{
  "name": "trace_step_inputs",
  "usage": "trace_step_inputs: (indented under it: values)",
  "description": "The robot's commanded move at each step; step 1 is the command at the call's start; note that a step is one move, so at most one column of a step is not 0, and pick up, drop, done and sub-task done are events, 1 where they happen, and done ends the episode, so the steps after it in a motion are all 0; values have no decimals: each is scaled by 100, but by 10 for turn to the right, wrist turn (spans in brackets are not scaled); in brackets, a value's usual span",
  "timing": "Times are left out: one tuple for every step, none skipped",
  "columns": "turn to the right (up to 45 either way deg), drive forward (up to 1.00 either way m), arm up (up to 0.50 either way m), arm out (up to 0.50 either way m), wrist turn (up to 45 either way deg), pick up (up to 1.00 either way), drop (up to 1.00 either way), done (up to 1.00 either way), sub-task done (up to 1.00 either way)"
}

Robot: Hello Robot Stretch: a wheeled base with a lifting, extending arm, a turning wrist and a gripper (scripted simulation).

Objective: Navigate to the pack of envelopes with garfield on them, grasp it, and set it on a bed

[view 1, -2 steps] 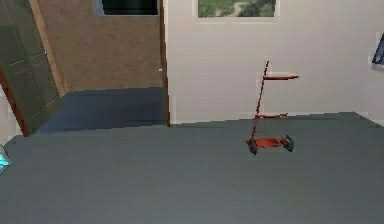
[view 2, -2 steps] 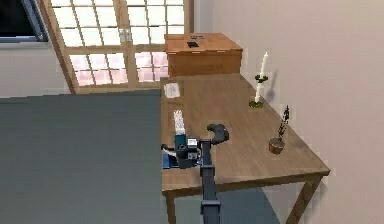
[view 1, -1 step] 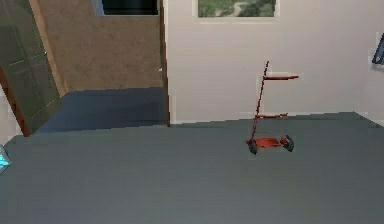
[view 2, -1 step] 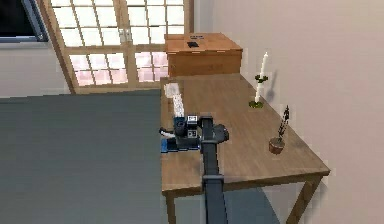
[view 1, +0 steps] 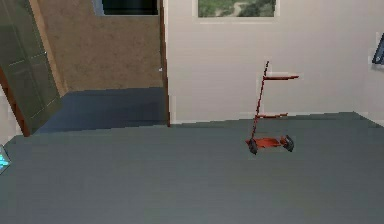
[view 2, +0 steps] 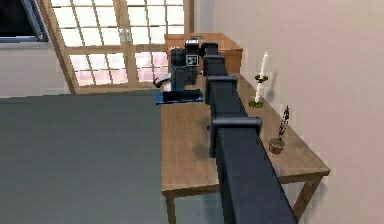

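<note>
Currently, the arm (view 2: 240, 150) extends across the wooden table (view 2: 185, 150), and the gripper (view 2: 178, 78) stands at the table's far end. A flat blue object (view 2: 163, 97) is directly at the gripper. Its shape suits a pack of envelopes, but no printed design can be made out.

Finger state: cannot be determined. Load state: cannot be determined, because the object is directly at the gripper and the views do not show whether it is held up or supported by a surface.

Expected handling: light, thin, fairly stiff as a stack, liable to flex, probably slick if wrapped.

Recommended hold: across the thin dimension, at an edge, centred to limit droop. Keep clear of the candle (view 2: 262, 75) and the small potted plant (view 2: 279, 135).
</note>
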Motion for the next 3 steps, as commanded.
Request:
trace_step_inputs:
  values:
    - [0,0,0,0,-450,0,0,0,0]
    - [0,0,0,0,-450,0,0,0,0]
    - [0,0,0,0,-240,0,0,0,0]
